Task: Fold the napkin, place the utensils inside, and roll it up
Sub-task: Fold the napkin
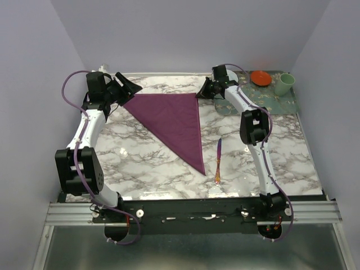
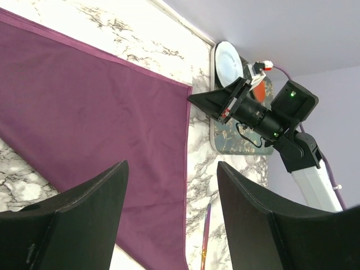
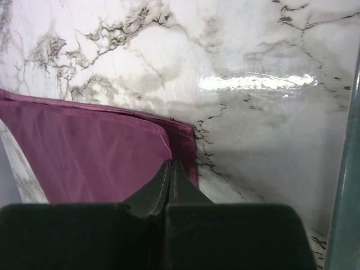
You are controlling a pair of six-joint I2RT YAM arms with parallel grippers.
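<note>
**Right gripper** (image 3: 171,169): The fingers are clenched tip to tip at the far-right corner of the napkin (image 1: 174,121), near the far edge of the counter (image 1: 140,163). The top layer's corner curls inward and runs into the closed tips. The grasp is therefore judged to be on the upper layer only. The lower layer lies flat on the marble just beyond. Holding this corner keeps the two layers aligned.

**Left gripper** (image 2: 171,169): The fingers stand wide apart, released, holding nothing. The gripper hovers at the napkin's far-left corner, toward the far-left corner of the counter. Contact with the cloth cannot be confirmed.

**Napkin:** It is folded to a triangle. One edge runs along the far edge of the counter and the point is directed toward the near edge. The first fold is judged complete.

**Knife** (image 1: 219,160): It lies flat just right of the napkin's near point, apart from the cloth, with the orange handle toward the near edge. Placement and rolling are not yet done.

**Green mat** (image 1: 270,101): It occupies the far-right corner, beside the right gripper.
</note>
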